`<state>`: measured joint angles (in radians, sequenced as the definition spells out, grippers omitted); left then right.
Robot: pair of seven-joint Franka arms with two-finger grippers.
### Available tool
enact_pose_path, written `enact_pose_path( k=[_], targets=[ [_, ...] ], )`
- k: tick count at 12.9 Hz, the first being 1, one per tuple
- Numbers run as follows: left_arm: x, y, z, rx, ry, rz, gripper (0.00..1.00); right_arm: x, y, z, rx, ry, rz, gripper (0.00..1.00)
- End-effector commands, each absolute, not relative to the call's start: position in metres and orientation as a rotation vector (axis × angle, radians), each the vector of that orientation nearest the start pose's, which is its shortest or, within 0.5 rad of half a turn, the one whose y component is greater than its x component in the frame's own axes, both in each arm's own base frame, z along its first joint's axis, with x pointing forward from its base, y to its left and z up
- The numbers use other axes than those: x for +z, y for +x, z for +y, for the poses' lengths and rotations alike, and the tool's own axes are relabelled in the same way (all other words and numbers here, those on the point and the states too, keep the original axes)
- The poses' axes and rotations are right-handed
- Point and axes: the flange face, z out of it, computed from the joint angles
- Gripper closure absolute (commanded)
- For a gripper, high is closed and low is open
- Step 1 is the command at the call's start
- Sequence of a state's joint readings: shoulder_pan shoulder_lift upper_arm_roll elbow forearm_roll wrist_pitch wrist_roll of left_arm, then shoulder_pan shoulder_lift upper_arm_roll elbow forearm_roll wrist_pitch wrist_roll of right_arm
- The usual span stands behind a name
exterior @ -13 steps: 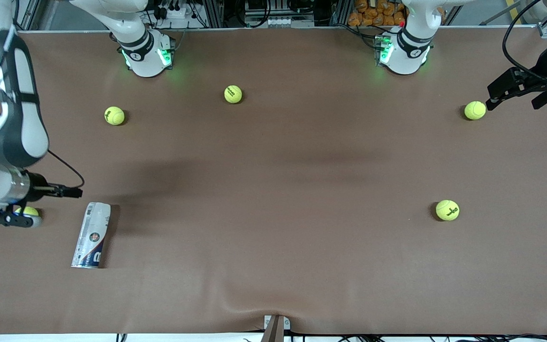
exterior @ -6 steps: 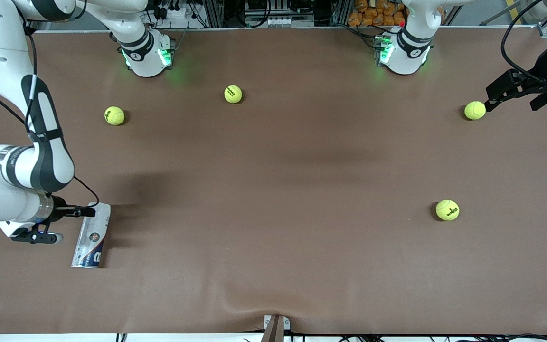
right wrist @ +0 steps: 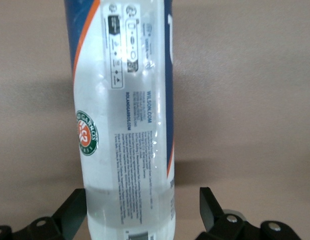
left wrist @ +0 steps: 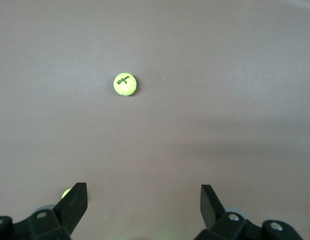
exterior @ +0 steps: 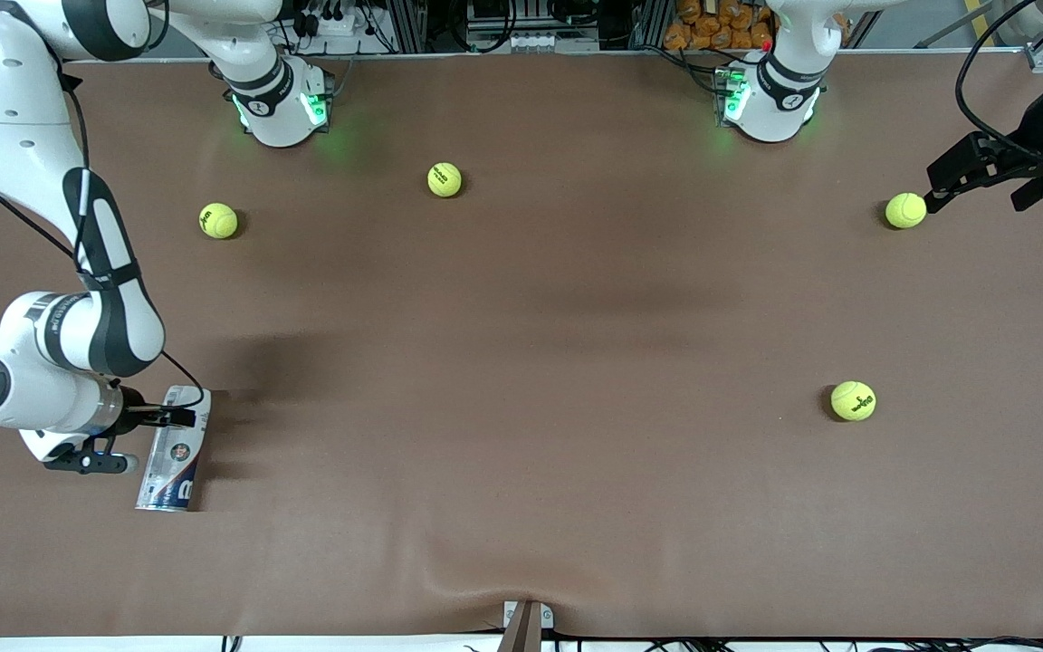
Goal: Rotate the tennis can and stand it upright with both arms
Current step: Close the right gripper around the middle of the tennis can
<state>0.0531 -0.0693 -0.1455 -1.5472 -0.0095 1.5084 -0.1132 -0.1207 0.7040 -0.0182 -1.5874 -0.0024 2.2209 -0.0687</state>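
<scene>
The right end effector (exterior: 128, 441) has swung in from beside the tennis can (exterior: 175, 449) to straddle it.

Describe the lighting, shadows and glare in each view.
Front view: even overhead light; a soft dark shadow band spreads across the brown table beside the tennis can, and green glow rings both arm bases. Right wrist view: a bright streak of glare runs along the can's glossy label, between the open right gripper fingers. Left wrist view: flat light, a faint shadow band, open left gripper.
</scene>
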Motion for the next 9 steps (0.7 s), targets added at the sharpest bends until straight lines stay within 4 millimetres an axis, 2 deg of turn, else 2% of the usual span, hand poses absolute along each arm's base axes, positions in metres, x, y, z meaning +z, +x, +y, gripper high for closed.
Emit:
enact_pose_path(
  k=[1, 5, 9],
  targets=[
    [0.665, 0.528, -0.054, -0.047, -3.145, 0.008, 0.0, 0.203, 0.694, -0.09, 0.102, -3.141, 0.066, 0.0],
    [0.664, 0.528, -0.053, -0.045, -3.144, 0.006, 0.0, 0.188, 0.696, -0.087, 0.071, -3.143, 0.06, 0.0],
    [0.664, 0.528, -0.053, -0.045, -3.144, 0.006, 0.0, 0.184, 0.701, -0.084, 0.006, -3.147, 0.053, 0.0]
  ],
)
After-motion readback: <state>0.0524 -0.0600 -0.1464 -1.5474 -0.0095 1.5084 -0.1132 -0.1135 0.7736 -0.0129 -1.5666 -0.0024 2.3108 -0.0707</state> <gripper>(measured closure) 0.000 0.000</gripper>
